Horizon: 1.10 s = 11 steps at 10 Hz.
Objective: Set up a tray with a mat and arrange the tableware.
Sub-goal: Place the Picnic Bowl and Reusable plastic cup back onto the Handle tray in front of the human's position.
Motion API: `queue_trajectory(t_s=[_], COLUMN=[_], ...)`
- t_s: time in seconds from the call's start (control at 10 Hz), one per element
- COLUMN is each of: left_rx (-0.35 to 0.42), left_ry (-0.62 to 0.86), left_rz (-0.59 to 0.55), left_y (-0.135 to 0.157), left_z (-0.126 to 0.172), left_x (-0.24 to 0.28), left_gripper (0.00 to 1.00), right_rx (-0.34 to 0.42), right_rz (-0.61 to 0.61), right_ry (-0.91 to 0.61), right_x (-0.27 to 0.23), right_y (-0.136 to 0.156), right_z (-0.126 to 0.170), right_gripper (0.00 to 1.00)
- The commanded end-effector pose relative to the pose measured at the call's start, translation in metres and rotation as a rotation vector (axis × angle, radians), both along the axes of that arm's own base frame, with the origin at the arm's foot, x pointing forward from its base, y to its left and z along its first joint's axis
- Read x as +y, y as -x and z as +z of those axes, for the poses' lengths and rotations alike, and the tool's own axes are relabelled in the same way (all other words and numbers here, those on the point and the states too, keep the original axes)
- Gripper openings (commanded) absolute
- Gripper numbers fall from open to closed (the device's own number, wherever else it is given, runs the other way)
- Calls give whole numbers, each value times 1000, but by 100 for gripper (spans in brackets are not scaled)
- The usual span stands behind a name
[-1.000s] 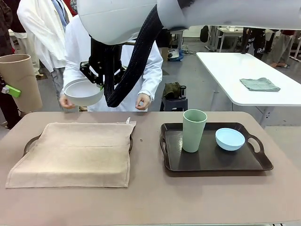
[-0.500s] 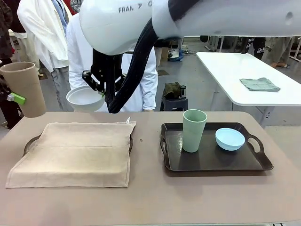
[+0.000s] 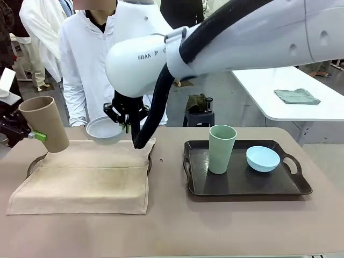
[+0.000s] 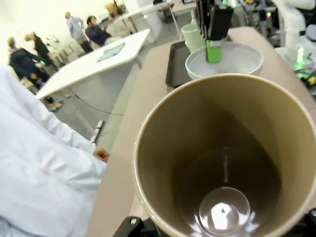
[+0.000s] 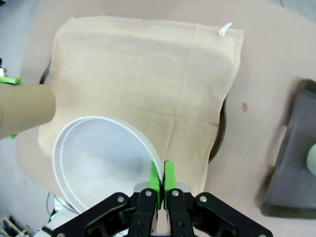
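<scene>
My right gripper (image 3: 124, 124) reaches across to the left, shut on the rim of the white bowl (image 3: 105, 129), which hangs just above the far edge of the beige mat (image 3: 86, 172). From the right wrist, the white bowl (image 5: 101, 158) sits over the mat (image 5: 148, 74) with the green pads (image 5: 161, 177) pinching its rim. My left gripper (image 3: 33, 135) is shut on the tan cup (image 3: 44, 123), held tilted over the mat's far left corner. The tan cup (image 4: 222, 158) fills the left wrist view. The pale green cup (image 3: 221, 148) and light blue bowl (image 3: 263, 158) stand on the dark right tray (image 3: 242, 185).
The mat covers a second dark tray, whose handle (image 3: 33, 162) peeks out at the left. A person in a white coat (image 3: 86, 64) stands at the far side behind the mat. A white table (image 3: 290, 86) with a folded cloth is farther back right.
The right gripper has lowered the white bowl toward the mat's far edge. The left gripper has carried the tan cup rightward and down, over the mat's left corner. The person has shifted to the left.
</scene>
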<state>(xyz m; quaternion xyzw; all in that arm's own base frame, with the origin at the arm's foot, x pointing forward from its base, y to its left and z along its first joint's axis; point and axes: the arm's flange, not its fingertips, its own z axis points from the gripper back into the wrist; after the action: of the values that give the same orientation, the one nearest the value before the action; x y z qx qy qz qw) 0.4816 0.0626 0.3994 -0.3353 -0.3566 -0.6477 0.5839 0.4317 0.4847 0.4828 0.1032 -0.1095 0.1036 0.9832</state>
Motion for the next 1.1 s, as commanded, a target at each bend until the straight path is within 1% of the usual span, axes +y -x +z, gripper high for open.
queue_trajectory(t_s=[0.0, 0.2, 0.4, 0.5, 0.6, 0.9, 1.0], left_rx=[-10, 11, 25, 26, 55, 55, 58], left_ry=[25, 13, -9, -14, -11, -11, -18], left_rz=[0, -6, 1, 7, -4, -4, -1], left_y=[-13, -22, -27, -28, -21, -21, -24], left_z=[-12, -35, -48, -49, -49, -49, -53], left_x=[0, -3, -6, -5, -4, -4, -5], left_gripper=[84, 84, 84, 84, 84, 84, 84], right_rx=[-30, -31, -23, -13, -6, -6, -9], right_rz=[37, 60, 68, 96, 49, 49, 60], right_ry=[-15, -17, 2, -8, 6, 6, 6], right_x=[-13, -18, -19, -20, -15, -15, -14], right_y=[-6, -17, -24, -24, -25, -25, -28], right_z=[-25, -54, -75, -78, -69, -69, -72], right_gripper=[4, 4, 4, 4, 4, 4, 4])
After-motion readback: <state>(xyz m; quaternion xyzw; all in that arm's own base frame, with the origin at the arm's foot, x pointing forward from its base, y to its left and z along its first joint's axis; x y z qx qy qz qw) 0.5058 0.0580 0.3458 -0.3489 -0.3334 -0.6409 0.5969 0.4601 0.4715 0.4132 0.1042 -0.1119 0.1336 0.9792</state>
